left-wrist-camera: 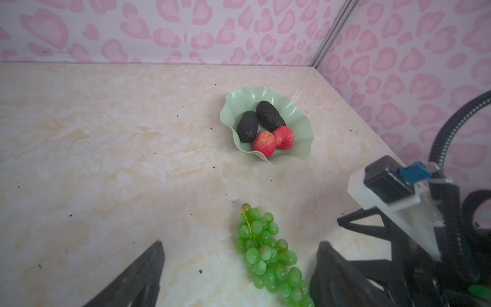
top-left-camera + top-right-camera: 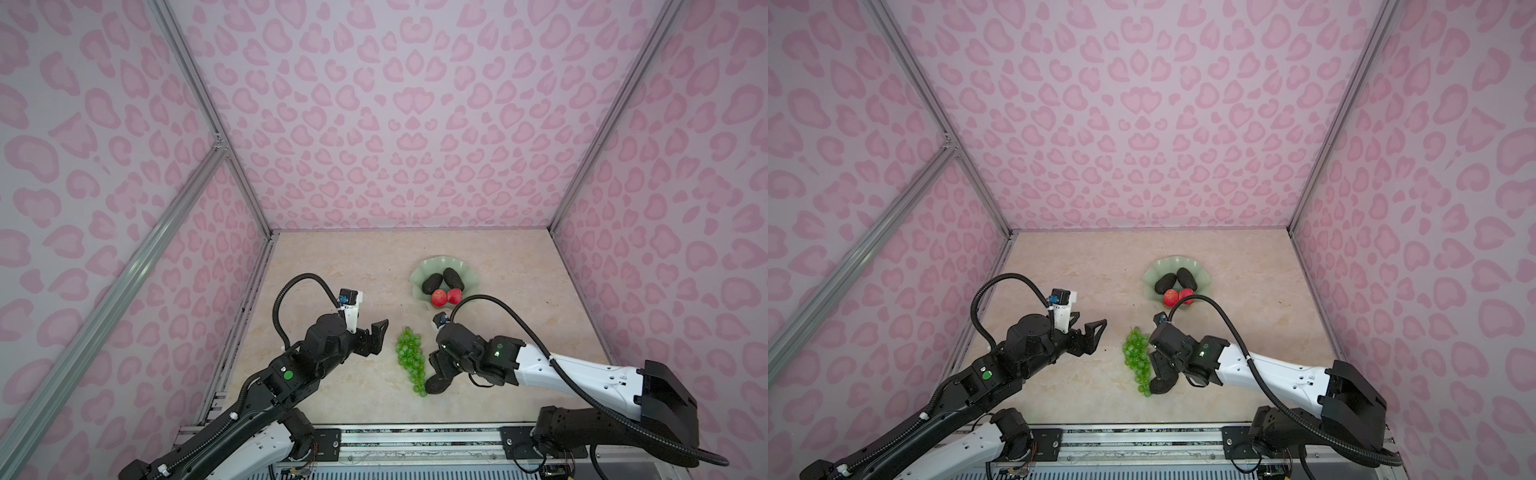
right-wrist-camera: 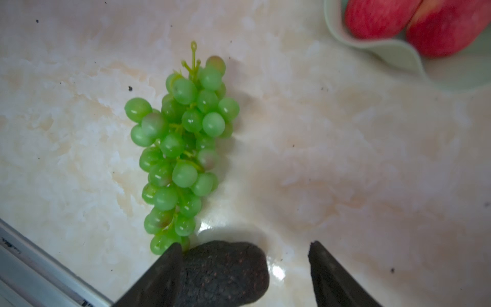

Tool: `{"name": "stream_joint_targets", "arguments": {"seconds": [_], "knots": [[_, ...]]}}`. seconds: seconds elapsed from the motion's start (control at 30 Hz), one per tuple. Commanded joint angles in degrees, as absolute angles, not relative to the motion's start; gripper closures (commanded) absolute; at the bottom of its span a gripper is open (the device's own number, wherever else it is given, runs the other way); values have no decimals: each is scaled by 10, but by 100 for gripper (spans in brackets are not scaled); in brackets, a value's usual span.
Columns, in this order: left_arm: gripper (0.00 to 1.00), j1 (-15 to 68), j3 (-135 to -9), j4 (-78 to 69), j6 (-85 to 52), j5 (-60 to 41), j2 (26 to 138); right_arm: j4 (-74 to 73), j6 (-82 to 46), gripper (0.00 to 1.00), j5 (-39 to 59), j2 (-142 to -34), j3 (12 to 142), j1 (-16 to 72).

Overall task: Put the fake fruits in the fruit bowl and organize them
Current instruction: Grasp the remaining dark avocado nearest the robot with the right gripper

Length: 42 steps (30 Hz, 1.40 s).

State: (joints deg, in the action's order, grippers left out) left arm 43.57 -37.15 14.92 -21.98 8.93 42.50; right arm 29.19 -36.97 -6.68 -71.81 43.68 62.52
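Writing: small dark marks on the metal rail (image 3: 39, 265) at the bench edge, too blurred to read.
Fruit bowl: pale green with a wavy rim (image 2: 440, 261) (image 1: 239, 95), on the far right part of the bench (image 2: 332, 270).
In the bowl: two avocados (image 2: 433, 283) (image 2: 453, 278) side by side, with two red apples (image 1: 263, 143) (image 1: 284, 137) touching each other at the near rim.
Grapes: a long green bunch (image 2: 409, 357) (image 3: 183, 148) lying on the bench between the two arms, well apart from the bowl.
Third avocado: dark and bumpy (image 3: 225, 273) (image 2: 1162, 386), on the bench touching the near end of the grapes.
Right claw: (image 3: 245, 244) low over the third avocado with its jaws apart. One finger is above the fruit and the other stands clear of it.
Left claw: (image 1: 240, 244) jaws wide apart and holding nothing, raised just to the left of the grapes.
In the way: the right arm's black ribbed cable (image 2: 478, 297) arches across the bowl's near rim in both top views.
Surroundings: walls with a pink heart pattern (image 2: 374, 124).
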Motion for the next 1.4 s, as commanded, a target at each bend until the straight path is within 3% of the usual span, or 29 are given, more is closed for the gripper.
{"name": "stream_joint_targets", "arguments": {"seconds": [0.0,0.13,0.43,0.93,1.23,1.37], "knots": [[9,435,-365,141,-220,82,417,292,-590,24,-102,-712,424,672],[9,436,-361,144,-222,77,408,238,-706,23,-86,-716,384,703],[9,436,-348,151,-230,85,364,278,-827,22,-142,-714,374,755],[9,436,-339,164,-236,87,331,167,-837,25,-144,-719,313,692],[9,436,-338,172,-234,94,318,130,-821,37,-110,-774,322,671],[9,435,-338,175,-234,97,316,154,-792,54,-128,-783,340,666]]}}
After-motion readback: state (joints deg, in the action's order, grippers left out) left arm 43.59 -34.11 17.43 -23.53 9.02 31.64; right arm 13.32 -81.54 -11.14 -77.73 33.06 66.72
